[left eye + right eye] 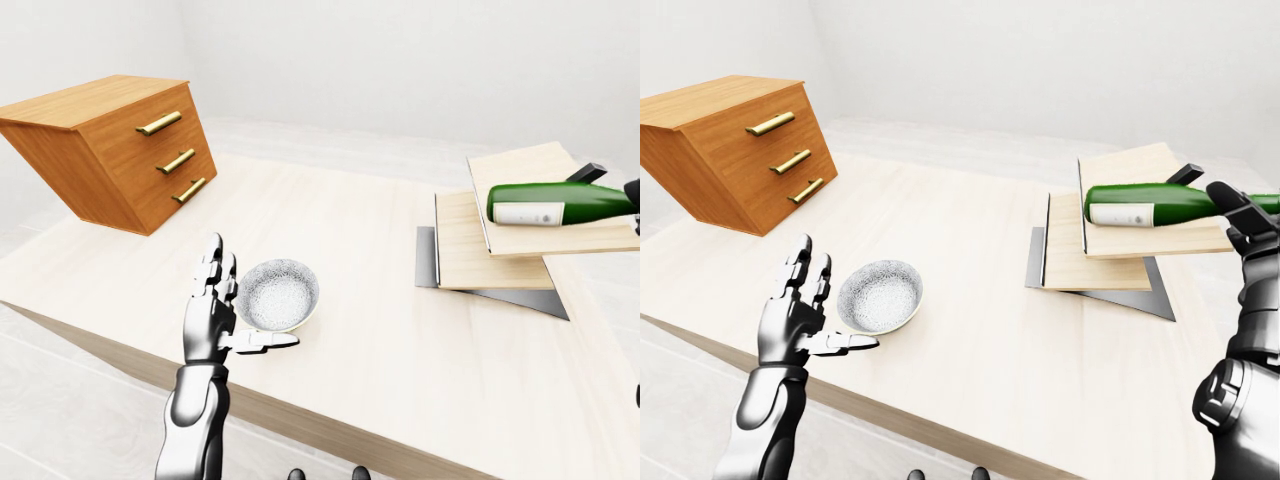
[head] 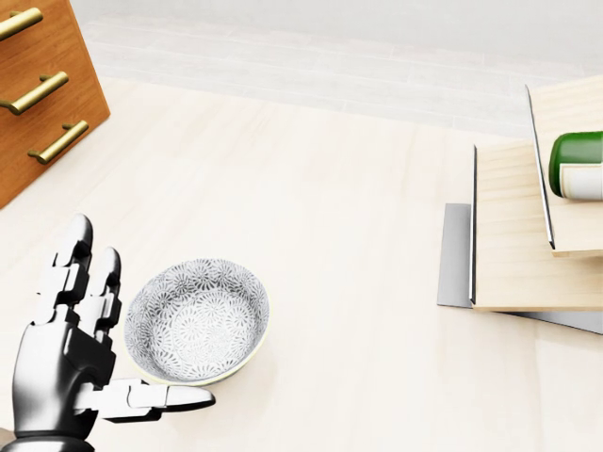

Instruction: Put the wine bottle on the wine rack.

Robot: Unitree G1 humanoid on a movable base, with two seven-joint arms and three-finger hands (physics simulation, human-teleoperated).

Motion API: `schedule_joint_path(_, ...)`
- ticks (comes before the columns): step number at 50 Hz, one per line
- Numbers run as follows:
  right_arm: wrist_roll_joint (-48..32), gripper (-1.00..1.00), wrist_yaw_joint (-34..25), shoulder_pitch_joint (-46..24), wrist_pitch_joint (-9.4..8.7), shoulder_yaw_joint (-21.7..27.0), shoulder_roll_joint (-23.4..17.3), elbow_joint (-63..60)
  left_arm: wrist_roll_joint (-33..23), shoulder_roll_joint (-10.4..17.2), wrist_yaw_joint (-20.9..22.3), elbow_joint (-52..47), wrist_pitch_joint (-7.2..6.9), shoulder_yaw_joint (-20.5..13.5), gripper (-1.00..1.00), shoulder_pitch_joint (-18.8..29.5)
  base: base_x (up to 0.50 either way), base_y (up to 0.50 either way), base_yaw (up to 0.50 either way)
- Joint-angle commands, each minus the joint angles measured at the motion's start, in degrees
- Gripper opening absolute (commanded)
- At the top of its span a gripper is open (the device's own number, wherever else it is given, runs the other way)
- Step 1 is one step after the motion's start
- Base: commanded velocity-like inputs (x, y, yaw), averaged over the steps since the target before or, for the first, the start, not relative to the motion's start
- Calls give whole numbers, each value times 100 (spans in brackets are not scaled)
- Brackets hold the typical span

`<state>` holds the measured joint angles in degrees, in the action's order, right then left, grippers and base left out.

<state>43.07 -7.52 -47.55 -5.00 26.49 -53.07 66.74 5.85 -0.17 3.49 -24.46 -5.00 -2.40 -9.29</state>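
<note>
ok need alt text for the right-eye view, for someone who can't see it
A green wine bottle lies on its side on a stepped wooden rack, the robot's right hand at its neck. The open left hand hovers beside a patterned bowl; a wooden drawer chest stands upper left.
</note>
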Motion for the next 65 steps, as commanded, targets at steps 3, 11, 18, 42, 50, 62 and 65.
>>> schedule_joint_path(3, -206, 100, 296, 339, 0, -206, -159, 158, -24, -10, -16, 106, 0, 41, 100, 32, 0, 0, 0)
schedule_joint_path(11, -134, 100, 275, 445, 0, -149, -218, 179, -10, 1, -20, 156, 0, 37, 100, 50, 0, 0, 0)
schedule_joint_path(18, -93, 100, 240, 570, 0, -122, -251, 209, 9, -1, -15, 181, 3, 28, 100, 10, 0, 0, 0)
schedule_joint_path(42, 332, 100, 7, 1180, 0, 142, -568, 156, -8, 2, -26, 233, 22, 61, 100, 48, 0, 0, 0)
schedule_joint_path(50, 498, 100, -54, 1356, 0, 225, -737, 11, -2, 0, -18, 306, 86, 62, 100, 45, 0, 0, 0)
schedule_joint_path(62, 790, 100, -78, 1712, 0, 423, -976, -438, 20, 7, -9, 333, 110, 63, 100, 69, 0, 0, 0)
schedule_joint_path(65, 856, 100, -46, 1785, 0, 473, -1038, -557, 33, 12, -7, 295, 94, 52, 100, 45, 0, 0, 0)
